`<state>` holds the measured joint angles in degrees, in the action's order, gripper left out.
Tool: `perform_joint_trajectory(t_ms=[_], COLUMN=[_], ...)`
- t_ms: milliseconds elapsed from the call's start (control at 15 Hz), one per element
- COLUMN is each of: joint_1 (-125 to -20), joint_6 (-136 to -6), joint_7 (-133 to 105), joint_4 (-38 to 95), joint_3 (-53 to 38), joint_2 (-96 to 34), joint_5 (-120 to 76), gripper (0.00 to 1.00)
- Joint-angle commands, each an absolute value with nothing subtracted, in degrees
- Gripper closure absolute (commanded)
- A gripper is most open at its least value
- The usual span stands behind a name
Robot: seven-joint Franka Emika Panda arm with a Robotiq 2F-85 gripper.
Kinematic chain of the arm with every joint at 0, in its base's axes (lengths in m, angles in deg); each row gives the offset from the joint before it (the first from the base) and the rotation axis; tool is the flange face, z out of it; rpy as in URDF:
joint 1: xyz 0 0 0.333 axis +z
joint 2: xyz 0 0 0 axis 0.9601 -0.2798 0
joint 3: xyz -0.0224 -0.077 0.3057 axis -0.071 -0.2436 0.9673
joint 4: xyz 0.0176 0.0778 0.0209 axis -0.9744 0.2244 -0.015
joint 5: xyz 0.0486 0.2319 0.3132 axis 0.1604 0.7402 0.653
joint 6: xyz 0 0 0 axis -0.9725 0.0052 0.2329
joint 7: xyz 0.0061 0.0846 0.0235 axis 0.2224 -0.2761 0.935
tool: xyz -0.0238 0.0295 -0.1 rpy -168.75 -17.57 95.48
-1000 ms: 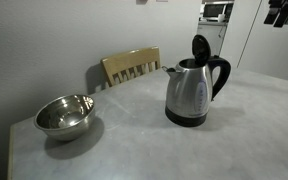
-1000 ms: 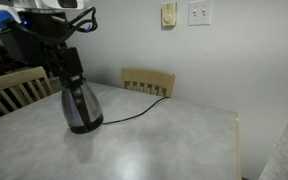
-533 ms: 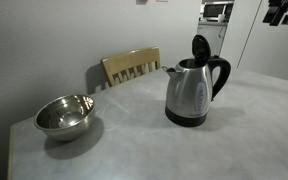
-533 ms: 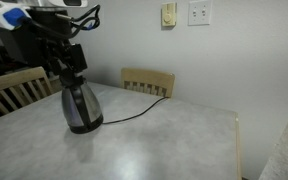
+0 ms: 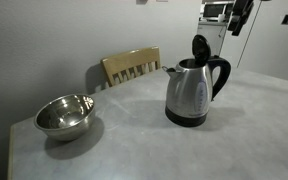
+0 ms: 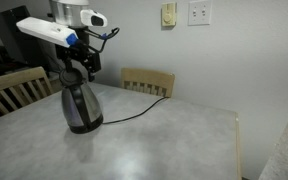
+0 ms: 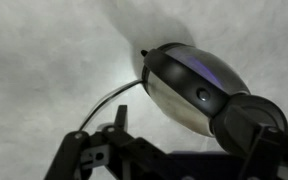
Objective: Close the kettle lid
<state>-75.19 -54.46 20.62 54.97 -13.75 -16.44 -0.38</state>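
Wrist view: kettle (image 7: 184, 85) beneath claw (image 5: 238, 26); kettle lid (image 5: 201, 46) upright below claw, likely awaiting push-down. Claw empty, fully open.

On table (image 5: 134, 145): kettle (image 5: 191, 92), bowl (image 5: 64, 115) well apart

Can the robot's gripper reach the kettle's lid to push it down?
Probably yes. The kettle lid stands open and upright on the kettle. The gripper hangs in the air above and beside it, with nothing between them.
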Motion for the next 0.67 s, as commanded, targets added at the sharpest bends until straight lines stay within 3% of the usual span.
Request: perform_joint_trajectory(t_ms=[0, 400, 467, 600], joint_1=[-76.9, -77.6, -77.5, -77.4], joint_6=[-54.6, -58.1, -59.4, -61.9], joint_7=[21.4, 14.3, 12.1, 9.0], joint_4=[48.0, 43.9, 44.5, 46.2], joint_3=[-10.2, -5.8, -5.6, -5.4], joint_2=[-24.0, -28.9, -28.6, -27.3], joint_5=[8.0, 17.4, 18.1, 19.4], gripper=[0.00, 0.00, 0.25, 0.34])
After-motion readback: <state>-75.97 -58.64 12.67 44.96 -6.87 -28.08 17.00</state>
